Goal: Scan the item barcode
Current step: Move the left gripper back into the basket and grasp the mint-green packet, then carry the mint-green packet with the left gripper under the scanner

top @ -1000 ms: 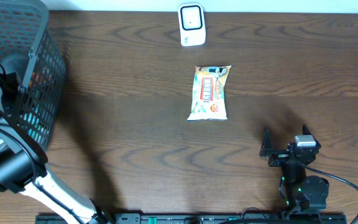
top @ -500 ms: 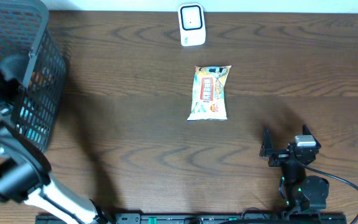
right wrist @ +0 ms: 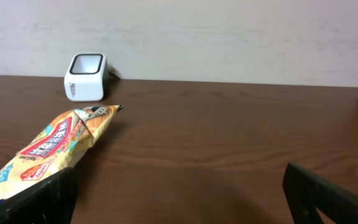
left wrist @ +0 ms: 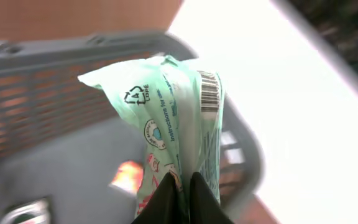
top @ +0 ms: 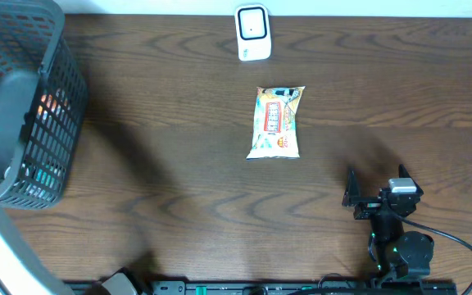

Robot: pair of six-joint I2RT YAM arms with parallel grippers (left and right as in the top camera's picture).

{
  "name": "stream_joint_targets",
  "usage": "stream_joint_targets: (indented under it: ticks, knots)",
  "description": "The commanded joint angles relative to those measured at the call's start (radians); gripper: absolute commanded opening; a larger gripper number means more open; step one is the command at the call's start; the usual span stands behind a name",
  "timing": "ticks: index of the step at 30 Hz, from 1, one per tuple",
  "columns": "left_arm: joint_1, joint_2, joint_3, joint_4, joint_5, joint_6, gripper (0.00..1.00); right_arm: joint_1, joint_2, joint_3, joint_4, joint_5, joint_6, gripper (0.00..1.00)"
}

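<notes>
The left gripper [left wrist: 184, 186] clamps a green packet [left wrist: 179, 118], barcode [left wrist: 210, 93] blurred, basket [left wrist: 36, 87] behind; overhead hides both. The right gripper [right wrist: 179, 202] is spread wide, empty, its 2 fingers [right wrist: 45, 199] cut off below.

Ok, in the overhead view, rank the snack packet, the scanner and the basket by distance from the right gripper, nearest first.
1. The snack packet, mid-table, up and left of the right gripper.
2. The scanner, at the table's far edge.
3. The basket, at the far left.
</notes>
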Motion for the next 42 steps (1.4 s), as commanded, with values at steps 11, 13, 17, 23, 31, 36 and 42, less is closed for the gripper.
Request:
stream_joint_targets:
  ticks: [11, 13, 17, 23, 31, 36, 42]
  knots:
    - [-0.426, 0.008, -0.006, -0.072, 0.303, 0.031, 0.07, -0.003, -0.006, -0.001, -0.005, 0.008, 0.01, 0.99]
    - [-0.52, 0.031, -0.009, -0.114, 0.303, 0.102, 0.07, -0.003, -0.006, -0.001, -0.006, 0.008, 0.01, 0.99]
    - [-0.687, 0.097, -0.009, -0.174, 0.269, 0.177, 0.07, -0.003, -0.006, -0.001, -0.005, 0.008, 0.01, 0.99]
    - [-0.832, 0.214, -0.009, -0.2, 0.088, 0.177, 0.08, -0.003, -0.006, -0.001, -0.006, 0.008, 0.01, 0.99]
    - [-0.875, 0.396, -0.009, -0.166, -0.166, 0.178, 0.47, -0.003, -0.006, -0.001, -0.006, 0.008, 0.01, 0.99]
    - [-0.875, 0.526, -0.009, -0.103, -0.183, 0.182, 0.68, -0.003, -0.006, -0.001, -0.005, 0.008, 0.01, 0.99]
    - [-0.877, 0.682, -0.009, -0.053, -0.185, 0.204, 0.81, -0.003, -0.006, -0.001, -0.006, 0.008, 0.01, 0.99]
